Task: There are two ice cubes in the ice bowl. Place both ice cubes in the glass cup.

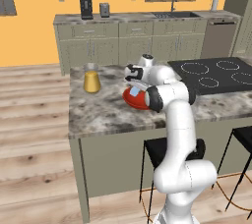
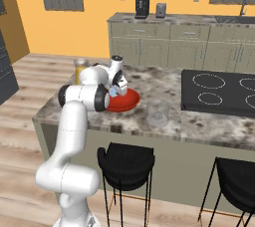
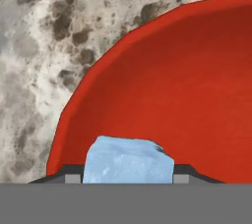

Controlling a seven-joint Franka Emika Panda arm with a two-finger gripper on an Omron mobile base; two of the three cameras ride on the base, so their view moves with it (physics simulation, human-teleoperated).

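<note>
The red ice bowl (image 1: 134,101) (image 2: 127,102) (image 3: 187,95) sits on the marble island counter. My gripper (image 1: 133,92) (image 2: 114,92) (image 3: 129,171) hangs just above the bowl's far left part, shut on one pale-blue ice cube (image 3: 129,161) (image 1: 133,92) (image 2: 114,91). In the hand view the cube sits between the finger tips over the bowl's red inside. The second ice cube is hidden. The glass cup (image 2: 158,111) stands upright on the counter just right of the bowl, a short way from my gripper.
A yellow cone-shaped vessel (image 1: 91,81) (image 2: 79,71) stands left of the bowl. A black cooktop (image 1: 216,73) (image 2: 219,91) fills the counter's right side. Black stools (image 2: 124,164) stand below the counter's front edge.
</note>
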